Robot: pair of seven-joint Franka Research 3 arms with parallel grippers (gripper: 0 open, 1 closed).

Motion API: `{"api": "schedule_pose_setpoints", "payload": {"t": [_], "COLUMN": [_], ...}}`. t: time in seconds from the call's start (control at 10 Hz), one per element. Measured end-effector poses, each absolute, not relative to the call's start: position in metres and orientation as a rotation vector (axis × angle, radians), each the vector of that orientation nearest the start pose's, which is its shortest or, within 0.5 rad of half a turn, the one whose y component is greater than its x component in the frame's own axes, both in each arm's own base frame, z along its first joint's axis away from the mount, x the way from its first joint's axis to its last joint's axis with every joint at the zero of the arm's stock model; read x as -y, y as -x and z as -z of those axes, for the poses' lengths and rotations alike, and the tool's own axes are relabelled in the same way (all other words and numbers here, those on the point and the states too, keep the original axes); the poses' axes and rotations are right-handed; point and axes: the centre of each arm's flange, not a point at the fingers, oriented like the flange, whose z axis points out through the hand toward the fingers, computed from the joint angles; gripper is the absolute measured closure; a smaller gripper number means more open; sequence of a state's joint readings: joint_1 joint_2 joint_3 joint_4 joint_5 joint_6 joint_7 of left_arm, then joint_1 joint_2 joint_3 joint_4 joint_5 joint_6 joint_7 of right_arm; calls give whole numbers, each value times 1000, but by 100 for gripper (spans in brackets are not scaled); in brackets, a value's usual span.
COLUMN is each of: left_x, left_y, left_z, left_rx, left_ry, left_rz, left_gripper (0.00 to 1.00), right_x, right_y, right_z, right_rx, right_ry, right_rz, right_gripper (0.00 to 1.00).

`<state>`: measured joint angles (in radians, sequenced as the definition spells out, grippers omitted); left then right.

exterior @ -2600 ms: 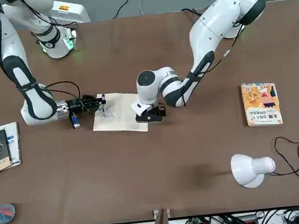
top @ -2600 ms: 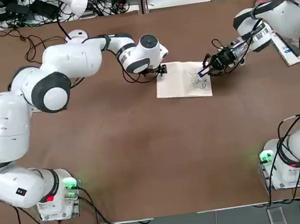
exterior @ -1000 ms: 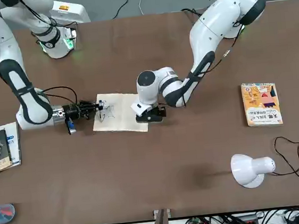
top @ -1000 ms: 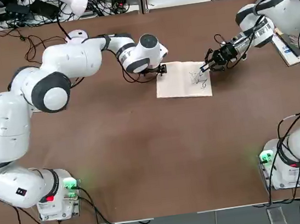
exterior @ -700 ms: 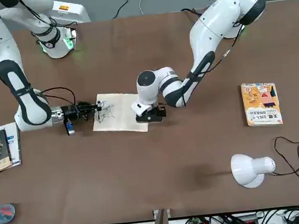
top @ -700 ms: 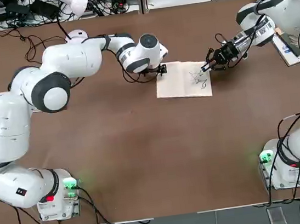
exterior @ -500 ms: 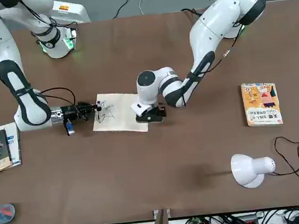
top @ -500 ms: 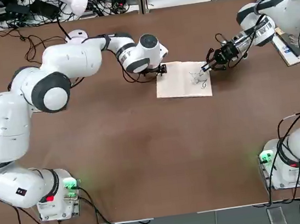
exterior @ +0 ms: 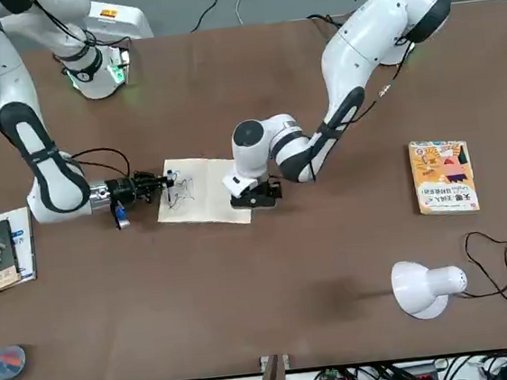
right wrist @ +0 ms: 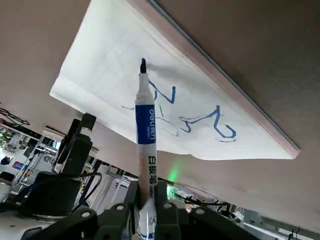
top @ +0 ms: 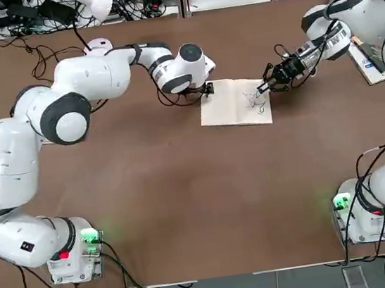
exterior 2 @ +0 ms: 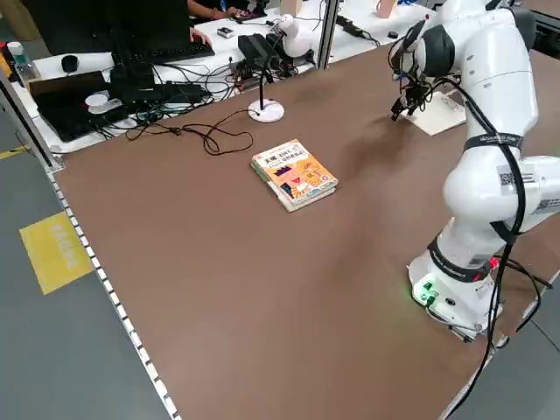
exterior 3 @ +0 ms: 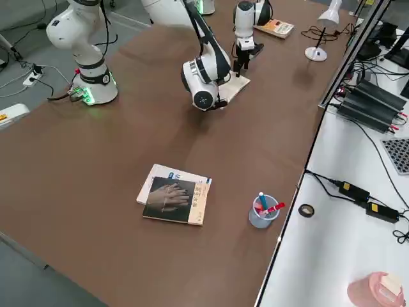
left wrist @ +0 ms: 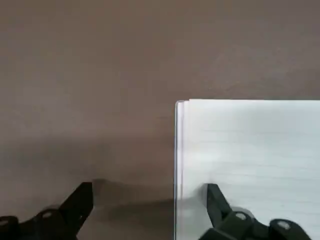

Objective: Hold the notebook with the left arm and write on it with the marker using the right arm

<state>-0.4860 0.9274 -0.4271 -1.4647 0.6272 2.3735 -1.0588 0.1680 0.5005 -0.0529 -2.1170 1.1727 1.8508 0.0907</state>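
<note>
The notebook (top: pixel 235 103) lies open and flat at mid-table, cream pages with blue scribbles near its right edge. My left gripper (top: pixel 205 90) stands over its far left corner, open. In the left wrist view one fingertip (left wrist: pixel 214 196) rests on the page (left wrist: pixel 250 150) and the other on the bare table. My right gripper (top: pixel 273 81) is shut on the marker (right wrist: pixel 145 130), a white barrel with a blue band. Its blue tip sits at the page beside the scribbles (right wrist: pixel 200 120). The front view shows the notebook (exterior: pixel 201 191) between the right gripper (exterior: pixel 149 185) and the left gripper (exterior: pixel 256 194).
An orange-yellow cartoon book (exterior: pixel 443 176) and a white lamp (exterior: pixel 422 286) with its cable lie on the robot's left side. A dark-covered book picturing a hand (exterior 3: pixel 172 199) and a clear cup of pens (exterior 3: pixel 262 211) sit beyond the right arm.
The right wrist has pulled slightly toward the far side and tilted, and the marker tip has shifted a little over the scribbles. The left gripper and notebook have stayed put.
</note>
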Motion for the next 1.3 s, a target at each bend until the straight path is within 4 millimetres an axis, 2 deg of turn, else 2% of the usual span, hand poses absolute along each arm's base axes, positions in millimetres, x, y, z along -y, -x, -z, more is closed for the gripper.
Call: {"api": "schedule_pose_setpoints", "payload": {"t": [1.0, 1.3], "left_x": [530, 530], "left_y": [-492, -492], "left_z": [-165, -165], "left_rx": [-195, -194], "left_ry": [3137, 3137], "left_rz": [233, 234], "left_gripper": [0, 0], "right_x": [-166, -170], "right_y": [-498, -497], "right_z": [-162, -161], "right_rx": [-807, -807], "right_ry": [1987, 1982], "right_rz": [-922, -925], "right_gripper": [83, 83]}}
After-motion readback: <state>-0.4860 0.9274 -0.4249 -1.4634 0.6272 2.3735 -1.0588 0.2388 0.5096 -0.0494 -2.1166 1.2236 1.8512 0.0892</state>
